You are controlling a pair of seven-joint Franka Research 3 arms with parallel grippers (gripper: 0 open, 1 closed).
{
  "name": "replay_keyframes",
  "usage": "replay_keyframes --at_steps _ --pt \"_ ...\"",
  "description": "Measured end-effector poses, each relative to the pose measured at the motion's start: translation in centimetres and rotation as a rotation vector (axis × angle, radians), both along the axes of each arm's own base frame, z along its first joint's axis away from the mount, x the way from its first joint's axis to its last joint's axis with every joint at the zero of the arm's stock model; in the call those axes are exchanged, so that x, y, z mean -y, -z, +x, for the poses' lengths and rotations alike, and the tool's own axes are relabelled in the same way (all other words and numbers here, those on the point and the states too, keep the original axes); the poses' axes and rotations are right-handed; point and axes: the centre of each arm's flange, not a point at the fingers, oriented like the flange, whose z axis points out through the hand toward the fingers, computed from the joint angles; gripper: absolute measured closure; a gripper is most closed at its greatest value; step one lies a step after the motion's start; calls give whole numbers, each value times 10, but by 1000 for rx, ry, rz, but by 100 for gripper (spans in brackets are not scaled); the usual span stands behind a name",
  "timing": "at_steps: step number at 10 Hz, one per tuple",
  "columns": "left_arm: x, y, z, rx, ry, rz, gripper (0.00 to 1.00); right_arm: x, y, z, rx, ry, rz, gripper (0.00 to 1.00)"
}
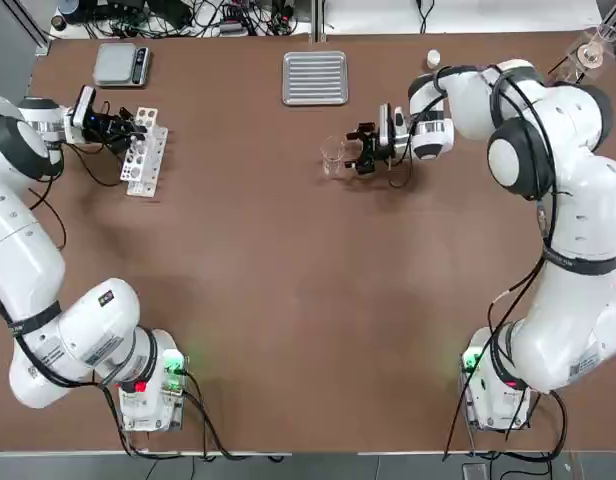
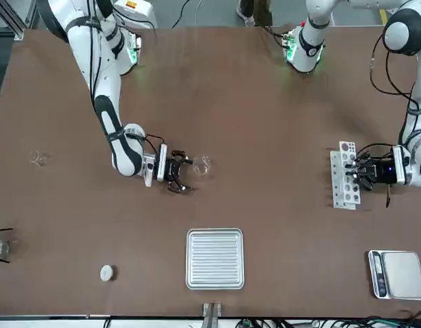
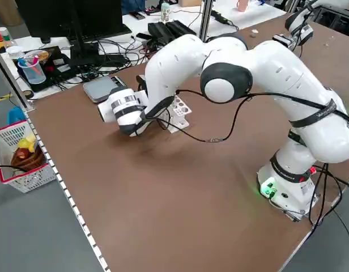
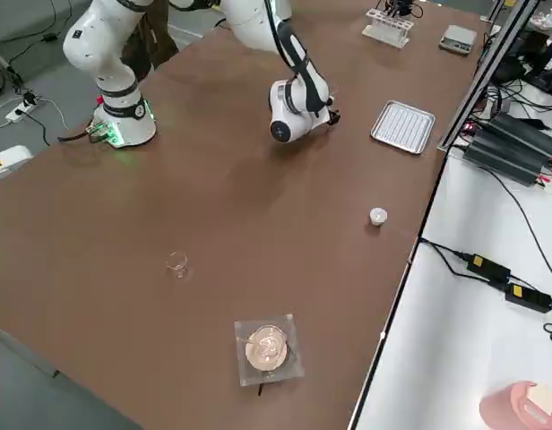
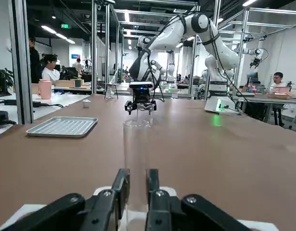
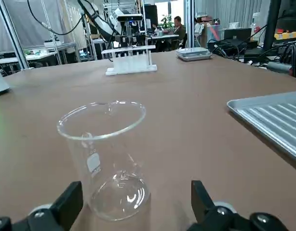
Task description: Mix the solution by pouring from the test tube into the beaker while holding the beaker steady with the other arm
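The test tube, slim and clear, stands upright in the white rack at the table's far left. My left gripper is shut on it, the fingers pressed to its sides; in the top view this gripper sits at the rack's far end. The beaker, clear with a pouring lip, stands on the table right of centre. My right gripper is low on the table beside the beaker and open, its fingers spread wider than the glass and apart from it.
A ribbed metal tray lies at the far middle and a grey scale at the far left. A white cap and a flask in a black stand sit far right. A tiny glass vessel stands near them.
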Motion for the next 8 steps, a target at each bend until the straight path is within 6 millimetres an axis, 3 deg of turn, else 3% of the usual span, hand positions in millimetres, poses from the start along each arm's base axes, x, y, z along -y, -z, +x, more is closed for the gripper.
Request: replay_keyframes --at_steps 4,8 --pt "1 -6 1 8 6 -3 78 -7 7 -7 4 -21 -3 0" --pt "2 -35 6 14 30 -6 78 -12 8 -11 5 -32 -2 0"
